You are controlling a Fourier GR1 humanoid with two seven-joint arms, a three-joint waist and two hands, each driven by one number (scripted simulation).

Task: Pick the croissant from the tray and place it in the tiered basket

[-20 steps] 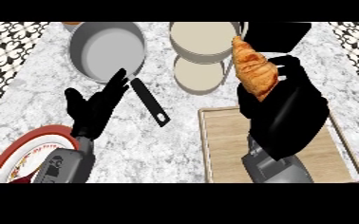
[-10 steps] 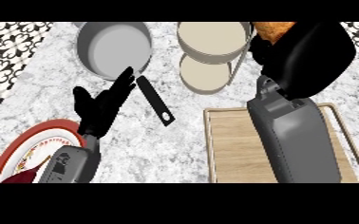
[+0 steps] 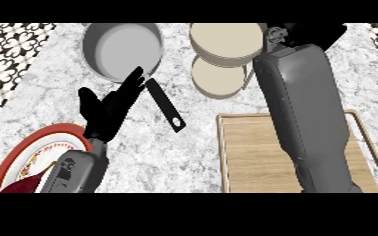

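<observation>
The tiered basket shows as two beige round tiers, the upper tier (image 3: pixel 225 40) at the top and the lower tier (image 3: pixel 216 75) just below it. My right forearm (image 3: pixel 303 115) stretches up across the wooden tray (image 3: pixel 247 155), and my right hand (image 3: pixel 306 32) sits at the top edge, just right of the upper tier, mostly cut off. The croissant is not visible anywhere. The bare part of the tray holds nothing. My left hand (image 3: pixel 111 107) rests open at the left, fingers up, beside the pan's handle.
A grey pan (image 3: pixel 122 47) lies at the upper left, its black handle (image 3: pixel 166 105) pointing down and right. A red-rimmed plate (image 3: pixel 37 150) sits at the lower left corner. Patterned tiles (image 3: pixel 22 40) border the counter's left edge.
My right arm has reached further up and away; the hand and the croissant it held have slid out past the top edge. The left hand has barely moved.
</observation>
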